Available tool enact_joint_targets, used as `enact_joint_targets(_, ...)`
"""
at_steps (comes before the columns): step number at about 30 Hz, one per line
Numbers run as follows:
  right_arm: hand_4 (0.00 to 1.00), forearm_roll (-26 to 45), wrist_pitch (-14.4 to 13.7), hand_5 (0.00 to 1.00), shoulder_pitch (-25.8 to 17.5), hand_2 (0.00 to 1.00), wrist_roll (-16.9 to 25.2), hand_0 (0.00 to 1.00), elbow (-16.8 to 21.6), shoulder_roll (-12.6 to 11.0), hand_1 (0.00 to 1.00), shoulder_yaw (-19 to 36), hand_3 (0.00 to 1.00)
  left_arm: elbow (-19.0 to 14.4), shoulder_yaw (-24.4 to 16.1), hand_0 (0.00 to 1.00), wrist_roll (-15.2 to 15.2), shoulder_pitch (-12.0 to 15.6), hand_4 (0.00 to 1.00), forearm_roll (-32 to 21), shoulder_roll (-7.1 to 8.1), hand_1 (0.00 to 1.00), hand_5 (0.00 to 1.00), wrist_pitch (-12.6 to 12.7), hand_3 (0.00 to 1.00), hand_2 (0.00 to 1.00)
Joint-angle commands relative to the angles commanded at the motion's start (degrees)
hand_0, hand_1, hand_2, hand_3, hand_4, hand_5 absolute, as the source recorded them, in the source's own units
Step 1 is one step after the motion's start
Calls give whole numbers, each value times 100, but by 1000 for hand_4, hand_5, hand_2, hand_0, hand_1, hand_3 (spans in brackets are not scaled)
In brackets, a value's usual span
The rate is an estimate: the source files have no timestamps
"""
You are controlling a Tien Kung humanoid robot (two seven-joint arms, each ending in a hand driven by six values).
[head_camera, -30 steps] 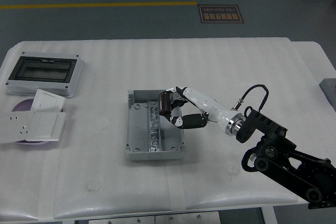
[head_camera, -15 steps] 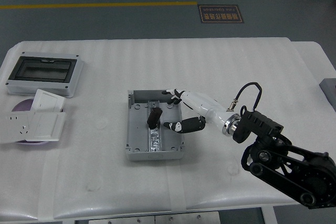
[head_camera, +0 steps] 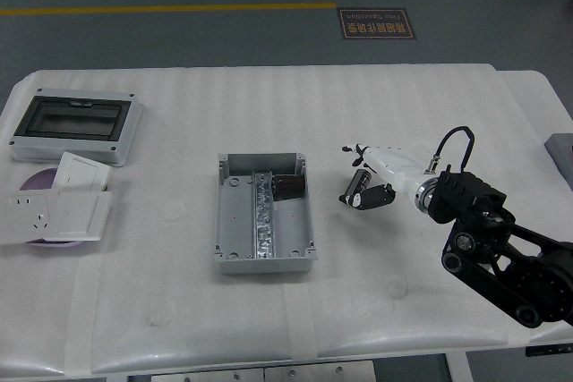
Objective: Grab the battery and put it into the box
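Note:
The grey open box (head_camera: pixel 235 234) sits in the middle of the white table. The dark cylindrical battery (head_camera: pixel 286 187) lies on its side inside the box, in the far right corner. My right hand (head_camera: pixel 353 174) is to the right of the box, apart from it and above the table. Its white and black fingers (head_camera: pixel 359 196) are relaxed and hold nothing. The black right arm (head_camera: pixel 497 248) comes in from the lower right. My left arm is out of view.
A grey enclosure with a dark window (head_camera: pixel 73 127) stands at the far left. In front of it lie white socket plates (head_camera: pixel 61 207) on a purple disc (head_camera: pixel 38 181). A grey object (head_camera: pixel 562 151) shows at the right edge.
My right hand let the battery go into the box, then drew back to the right, out of the box. The battery now lies flat in the box's far right corner.

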Motion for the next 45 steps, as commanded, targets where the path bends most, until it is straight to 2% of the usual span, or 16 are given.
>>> enact_joint_targets(7, 834, -70, 273, 381, 64, 815, -251, 933, -42, -8, 791, -51, 978, 0, -3, 654, -7, -11, 485, 7, 5, 624, 59, 4, 597, 531)
enact_joint_targets(8, 850, -61, 284, 409, 73, 816, -262, 934, -48, -3, 790, -60, 980, 0, -9, 654, -7, -11, 473, 13, 5, 620, 52, 4, 594, 529)
enact_joint_targets(13, 850, 17, 267, 409, 85, 816, -260, 934, -80, 39, 790, -113, 980, 0, 2, 654, -13, -11, 473, -18, 3, 620, 52, 14, 594, 529)
enact_joint_targets(14, 874, 25, 256, 456, 85, 818, -258, 933, -86, 48, 788, -126, 981, 0, 3, 653, -15, -11, 465, -24, 2, 618, 46, 17, 588, 528)
enact_joint_targets(25, 877, -43, 241, 481, 70, 809, -356, 928, -129, 56, 778, -160, 972, 0, 17, 653, -35, -4, 457, -35, 6, 616, 36, 33, 590, 527)
enact_joint_targets(26, 865, -49, 242, 473, 69, 747, -364, 906, -134, 56, 744, -158, 867, 0, 23, 653, -37, -5, 455, -38, 5, 615, 38, 35, 588, 526)
enact_joint_targets(31, 865, -62, 232, 473, 70, 747, -376, 906, -167, 69, 744, -159, 867, 0, 31, 653, -44, -10, 455, -33, 4, 615, 38, 37, 588, 526)
enact_joint_targets(32, 854, -63, 230, 477, 69, 657, -376, 873, -173, 71, 707, -159, 708, 0, 30, 653, -45, -11, 456, -30, 4, 615, 35, 38, 587, 526)
enact_joint_targets(37, 854, -67, 210, 477, 50, 657, -370, 873, -194, 76, 707, -155, 708, 0, 23, 653, -47, -10, 456, -25, 3, 615, 35, 40, 587, 526)
enact_joint_targets(38, 842, -71, 201, 480, 47, 599, -366, 843, -196, 77, 684, -153, 644, 0, 19, 652, -46, -8, 455, -22, 3, 615, 35, 41, 586, 526)
enact_joint_targets(43, 842, -89, 153, 480, 33, 599, -339, 843, -214, 84, 684, -134, 644, 0, 3, 652, -44, -5, 455, 2, 7, 615, 35, 37, 586, 526)
enact_joint_targets(45, 840, -96, 125, 486, 20, 570, -320, 840, -231, 90, 676, -120, 625, 0, 4, 652, -48, -10, 457, 2, 8, 616, 36, 40, 586, 526)
